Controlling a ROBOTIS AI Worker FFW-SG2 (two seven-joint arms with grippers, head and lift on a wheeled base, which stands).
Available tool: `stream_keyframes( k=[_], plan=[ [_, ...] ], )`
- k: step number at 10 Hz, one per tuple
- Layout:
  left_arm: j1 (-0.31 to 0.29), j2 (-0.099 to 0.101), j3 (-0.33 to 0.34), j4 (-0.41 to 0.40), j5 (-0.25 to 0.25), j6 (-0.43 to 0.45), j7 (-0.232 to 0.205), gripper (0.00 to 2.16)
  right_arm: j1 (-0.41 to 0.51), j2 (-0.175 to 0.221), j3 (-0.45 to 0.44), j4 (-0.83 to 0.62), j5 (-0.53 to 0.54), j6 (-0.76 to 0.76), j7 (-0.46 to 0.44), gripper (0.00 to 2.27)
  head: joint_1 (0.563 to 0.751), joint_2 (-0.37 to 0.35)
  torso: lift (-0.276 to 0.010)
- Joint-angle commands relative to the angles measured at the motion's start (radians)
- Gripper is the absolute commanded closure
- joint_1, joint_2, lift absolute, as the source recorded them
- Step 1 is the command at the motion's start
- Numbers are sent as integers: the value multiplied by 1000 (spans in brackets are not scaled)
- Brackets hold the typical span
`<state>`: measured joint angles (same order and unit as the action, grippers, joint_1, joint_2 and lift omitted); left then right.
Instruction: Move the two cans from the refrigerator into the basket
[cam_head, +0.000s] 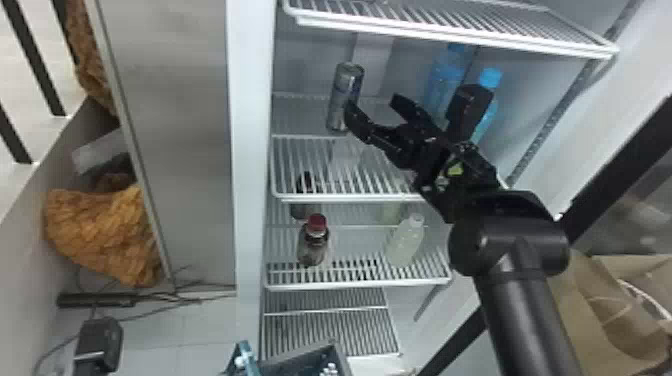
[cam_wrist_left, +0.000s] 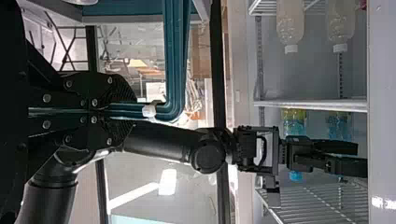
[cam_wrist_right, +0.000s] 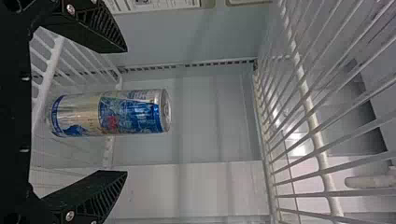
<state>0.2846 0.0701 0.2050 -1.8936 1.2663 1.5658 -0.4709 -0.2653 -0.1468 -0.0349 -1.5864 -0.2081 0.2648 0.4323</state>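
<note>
Indoors, can (cam_head: 344, 95) on wire refrigerator shelf (cam_head: 350, 198), pale floor (cam_head: 175, 335)

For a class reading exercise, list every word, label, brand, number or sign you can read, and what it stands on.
No text is readable.
Can, right wrist view: printed label, too blurred.
Pale panel, right wrist view: marks too small.
Blue bottle, left wrist view: print, if any, too small.
</note>
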Motion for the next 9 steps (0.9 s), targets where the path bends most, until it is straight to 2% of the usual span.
stream_keyframes(
  k=[1, 9],
  plan=[
    [0, 0, 0, 0, 0, 5, 0, 1197, -27, 3, 15, 32, 13, 20, -10, 108, 695, -227, -35],
    [0, 0, 0, 5, 0, 5, 1, 1197, -150, 13, 73, 203, 45, 27, -73, 133, 695, -203, -35]
  ],
)
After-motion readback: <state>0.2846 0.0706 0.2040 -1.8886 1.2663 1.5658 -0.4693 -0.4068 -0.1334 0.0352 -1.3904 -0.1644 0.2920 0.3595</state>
